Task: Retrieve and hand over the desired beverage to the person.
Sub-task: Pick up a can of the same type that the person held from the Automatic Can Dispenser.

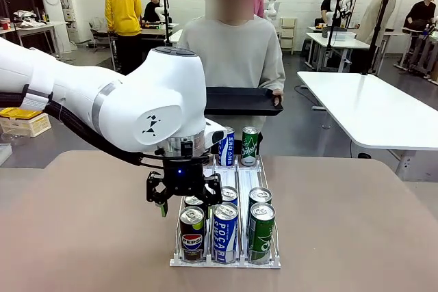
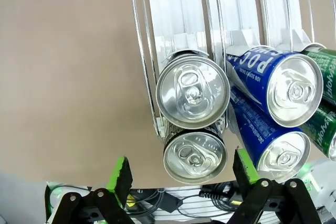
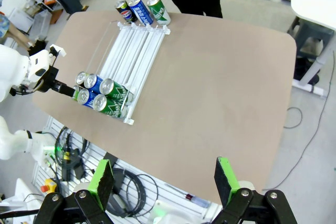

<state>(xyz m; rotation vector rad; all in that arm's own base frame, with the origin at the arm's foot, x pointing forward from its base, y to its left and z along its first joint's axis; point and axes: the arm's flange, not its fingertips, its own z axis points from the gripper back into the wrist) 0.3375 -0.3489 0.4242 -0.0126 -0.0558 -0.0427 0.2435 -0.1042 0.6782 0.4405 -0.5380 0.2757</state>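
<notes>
— Now, where is the drink being kept, and how is the left claw (image 1: 185, 200) being held?

— The cans are being kept in a rack (image 1: 274, 262) at the middle of the surface (image 1: 89, 223). The front cola can (image 1: 192, 234) is standing in the left lane, beside a blue can (image 1: 225, 232) and a green can (image 1: 261, 230). The left claw is being held wide above that lane, with nothing gripped. The right claw (image 3: 164, 179) is being held wide too, high over the surface and empty.

— What is being risked from here?

— Probably a pad being caught on the rack's wire rail or on the blue can just beside it, since the lanes are being packed tightly. The cola can might be tipped, or the can behind it (image 2: 192, 92) knocked.

— And what is being hidden?

— Which drink is being wanted cannot be told. The person (image 1: 236, 52) at the far side is being partly covered by the arm, as is the dark tray (image 1: 239, 100) being held out.
</notes>
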